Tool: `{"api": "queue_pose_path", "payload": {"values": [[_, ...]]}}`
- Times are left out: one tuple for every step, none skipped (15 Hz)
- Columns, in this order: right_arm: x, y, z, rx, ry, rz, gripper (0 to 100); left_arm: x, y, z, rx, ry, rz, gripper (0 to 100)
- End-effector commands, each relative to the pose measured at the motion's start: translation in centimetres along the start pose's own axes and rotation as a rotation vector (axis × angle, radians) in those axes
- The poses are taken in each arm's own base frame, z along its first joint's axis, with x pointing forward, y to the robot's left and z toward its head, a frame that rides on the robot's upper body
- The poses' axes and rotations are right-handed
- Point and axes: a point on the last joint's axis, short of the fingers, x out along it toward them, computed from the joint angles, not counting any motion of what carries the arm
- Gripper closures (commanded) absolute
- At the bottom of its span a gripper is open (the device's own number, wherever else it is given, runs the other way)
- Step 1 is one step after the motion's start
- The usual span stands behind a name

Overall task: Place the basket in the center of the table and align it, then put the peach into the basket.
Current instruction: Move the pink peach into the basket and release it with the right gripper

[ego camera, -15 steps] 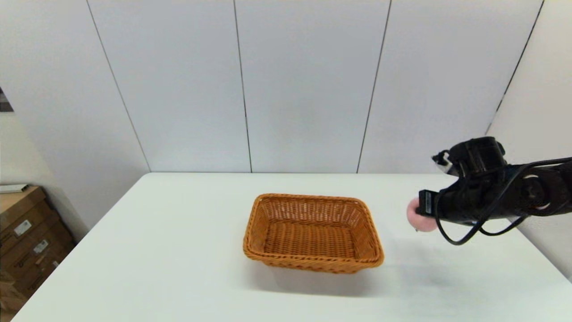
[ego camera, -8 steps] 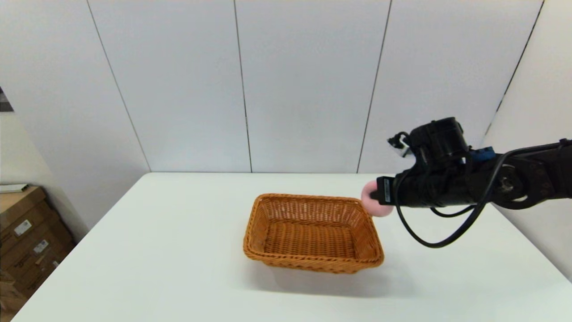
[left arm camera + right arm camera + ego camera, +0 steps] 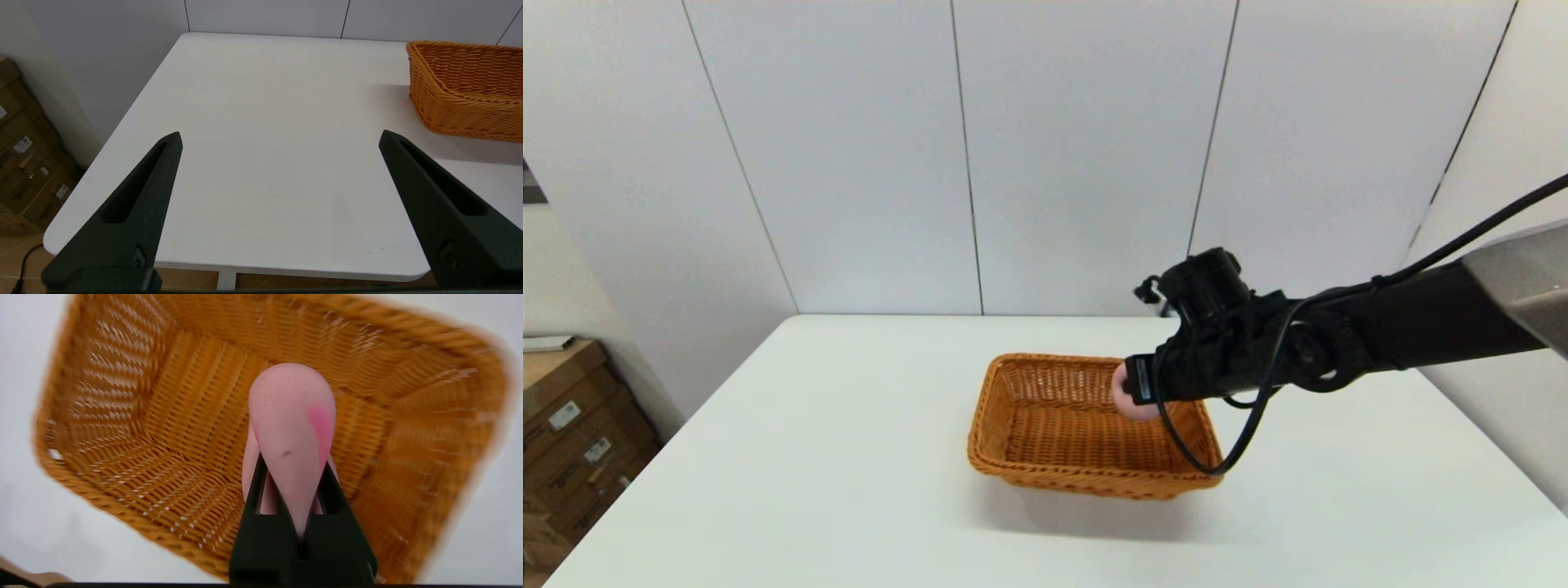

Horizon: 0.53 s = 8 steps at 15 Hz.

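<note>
I have the right gripper (image 3: 1134,390) over the basket (image 3: 1045,425), its fingers (image 3: 327,490) clamped on the peach (image 3: 292,424), which sticks out past the fingertips above the woven floor, clear of the walls. The basket sits on the table (image 3: 809,457). My left gripper (image 3: 280,139) hangs off to the side, fingers spread wide, basket beyond its right finger.

Surface: the table (image 3: 809,457) was a plain white top with rounded corners.
Resting on it: the basket (image 3: 1045,478), orange-brown wicker, stood flat near the middle, casting a soft shadow toward the near edge.
Beside the table: cardboard boxes (image 3: 572,449) on the floor.
</note>
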Motion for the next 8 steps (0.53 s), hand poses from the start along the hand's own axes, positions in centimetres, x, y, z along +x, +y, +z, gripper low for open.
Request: {"api": "queue_pose_path", "payload": {"values": [[2.0, 0.5, -0.7, -0.004, 0.043, -0.005, 0, 0.0, 0.0, 0.0, 0.001, 0.002, 0.002, 0], [1.7, 0.5, -0.6, -0.003, 0.036, -0.004, 0, 0.0, 0.0, 0.0, 0.001, 0.002, 0.002, 0], [1.6, 0.6, -0.5, -0.003, 0.031, -0.003, 0, 0.0, 0.0, 0.0, 0.001, 0.003, 0.002, 0], [1.4, 0.5, -0.3, -0.003, 0.024, -0.003, 0, 0.0, 0.0, 0.0, 0.001, 0.003, 0.002, 0], [1.1, 0.5, -0.2, 0.000, 0.016, -0.002, 0, 0.0, 0.0, 0.0, 0.001, 0.003, 0.000, 0], [0.6, 0.5, 0.1, 0.001, 0.002, 0.000, 0, 0.0, 0.0, 0.0, 0.001, 0.003, 0.002, 0], [-0.2, 0.5, 0.5, 0.004, -0.018, 0.003, 0, 0.0, 0.0, 0.0, 0.001, 0.003, 0.002, 0], [-1.1, 0.1, 1.1, 0.015, -0.045, 0.001, 0, 0.0, 0.0, 0.0, 0.001, 0.003, 0.002, 0]]}}
